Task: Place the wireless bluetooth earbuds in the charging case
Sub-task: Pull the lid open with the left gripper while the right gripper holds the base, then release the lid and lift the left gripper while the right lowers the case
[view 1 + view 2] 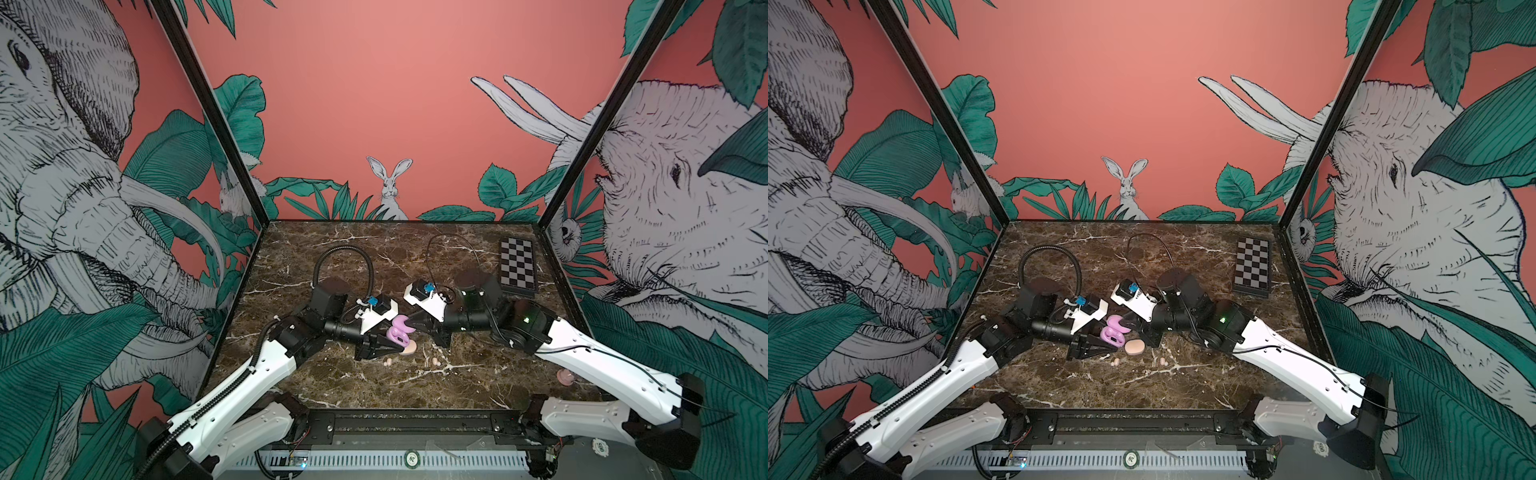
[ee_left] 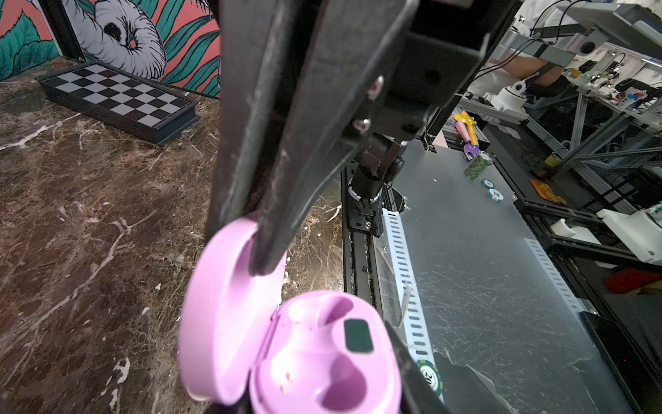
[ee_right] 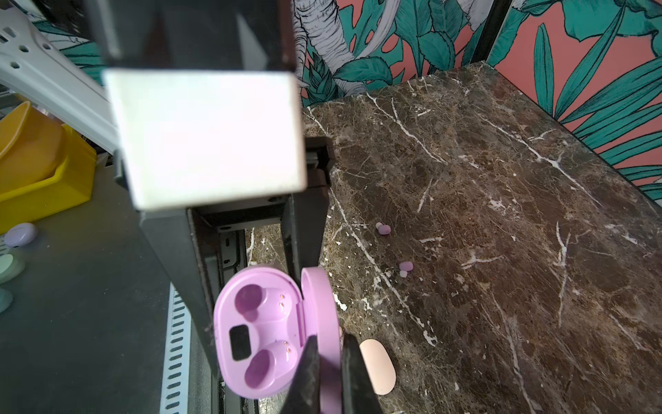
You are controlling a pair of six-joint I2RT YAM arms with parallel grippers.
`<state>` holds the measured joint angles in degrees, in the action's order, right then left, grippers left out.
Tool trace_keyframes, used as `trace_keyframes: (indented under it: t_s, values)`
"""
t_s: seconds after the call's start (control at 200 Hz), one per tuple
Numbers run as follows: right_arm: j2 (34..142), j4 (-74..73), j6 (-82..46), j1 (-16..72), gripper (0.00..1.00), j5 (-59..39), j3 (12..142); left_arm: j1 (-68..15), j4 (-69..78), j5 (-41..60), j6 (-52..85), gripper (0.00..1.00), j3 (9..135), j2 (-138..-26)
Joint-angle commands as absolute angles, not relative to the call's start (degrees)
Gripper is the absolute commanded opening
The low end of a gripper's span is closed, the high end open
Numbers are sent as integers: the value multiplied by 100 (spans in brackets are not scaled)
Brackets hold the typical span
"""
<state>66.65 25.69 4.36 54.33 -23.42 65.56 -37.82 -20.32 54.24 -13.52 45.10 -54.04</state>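
I am holding the lilac charging case (image 3: 258, 335) base in my left gripper (image 1: 1100, 348) while my right gripper (image 3: 327, 372) is pinching its open lid (image 3: 324, 322). The lilac earbuds (image 3: 406, 268) are lying on the marble beyond the lid, nearer my right arm.

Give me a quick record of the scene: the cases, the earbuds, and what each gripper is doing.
lilac case: open, both sockets empty
left gripper: shut on the lilac case's base
right gripper: shut on its lid
peach case: closed, on the table beside the lilac case
lilac earbuds: two, loose on table
peach earbuds: two, loose on table
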Motion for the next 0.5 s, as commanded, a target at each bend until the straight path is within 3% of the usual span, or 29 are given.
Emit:
trace_keyframes:
  t_s: [0.0,0.05,0.19,0.265,0.495]
  values:
    - [6676,2599,342,5448,5,-2444,6754,-3781,-1916,5225,-1494,0,4471,-5265]
    - [6665,2595,336,5447,3,-2431,6754,-3782,-1913,5166,-1488,1,4465,-5252]
    - [6653,2586,361,5443,0,-2362,6761,-3777,-1849,4990,-1446,30,4417,-5209]
    - [6653,2592,371,5444,0,-2309,6772,-3786,-1793,4947,-1422,40,4377,-5174]
    - [6668,2554,358,5445,0,-2182,6789,-3781,-1693,4749,-1415,55,4291,-5032]
